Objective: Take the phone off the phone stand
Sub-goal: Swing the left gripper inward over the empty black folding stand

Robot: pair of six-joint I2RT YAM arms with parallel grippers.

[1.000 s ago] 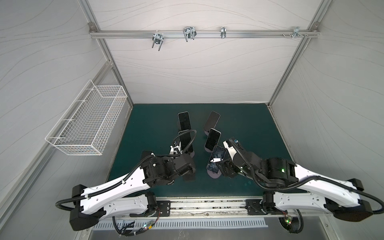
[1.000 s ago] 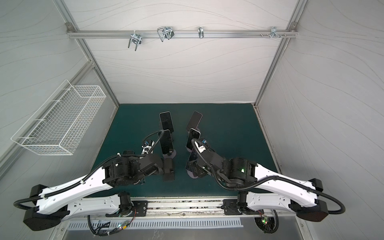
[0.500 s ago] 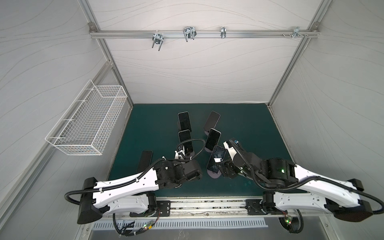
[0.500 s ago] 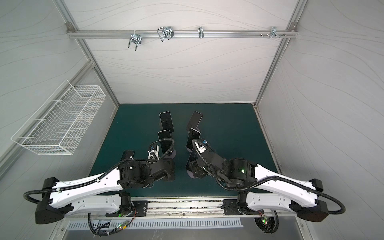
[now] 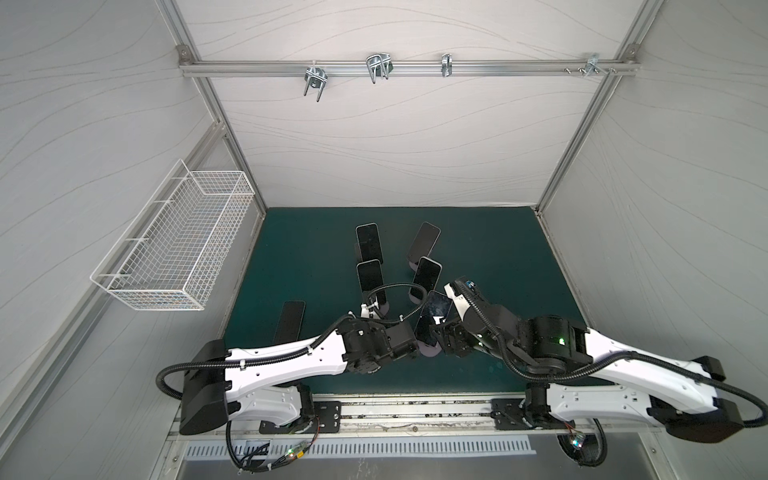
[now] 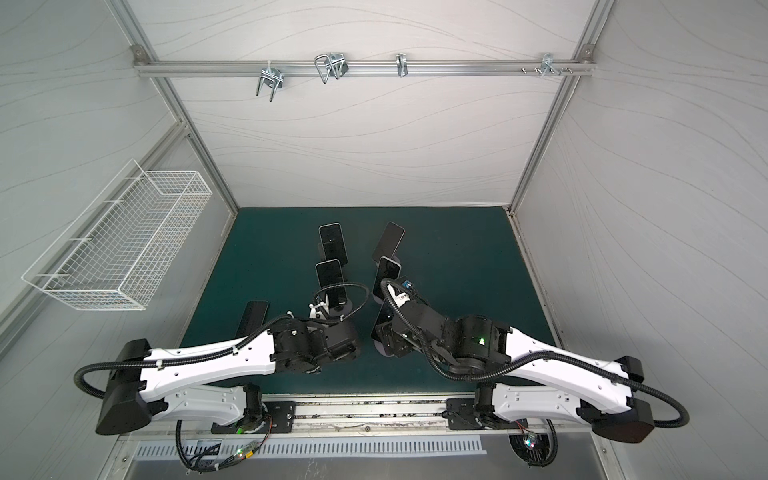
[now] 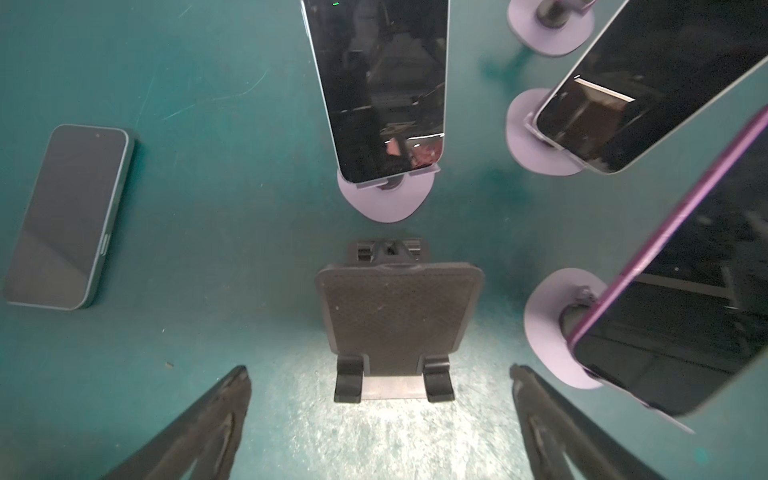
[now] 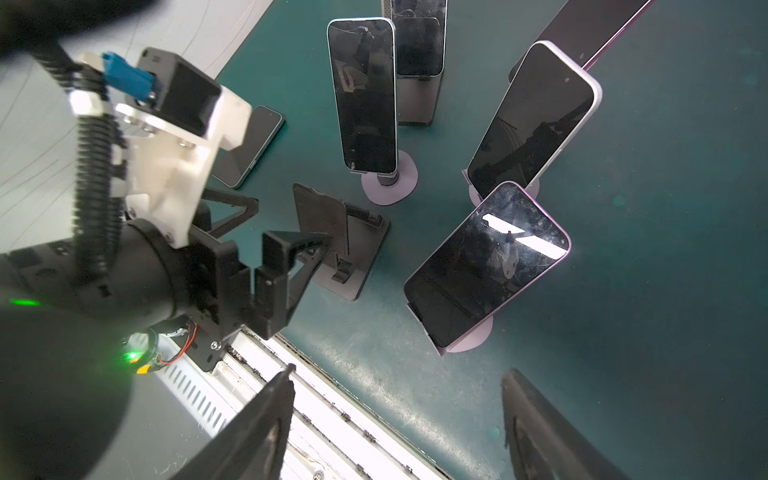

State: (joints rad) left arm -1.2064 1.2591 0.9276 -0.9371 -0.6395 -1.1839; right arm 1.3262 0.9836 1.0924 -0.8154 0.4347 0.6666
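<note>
Five phones lean on their stands across the green mat (image 5: 478, 257), while a sixth phone (image 5: 289, 320) lies flat at the mat's lower left in both top views, well apart from them. That suggests one removal is done and five are left. The left gripper (image 7: 378, 370), jaws spread wide and empty, hovers at the foot of an empty black stand (image 7: 397, 316) in the centre of the left wrist view; both top views hide that stand beneath the arm's wrist. The right gripper (image 8: 399, 376), jaws apart with nothing between them, faces the nearest phone (image 8: 486, 266), purple-edged and propped on a lilac base (image 8: 478, 334) at centre right of the right wrist view. The top views leave that gripper's fingers hard to make out, so only the wrist camera shows it holds nothing.
</note>
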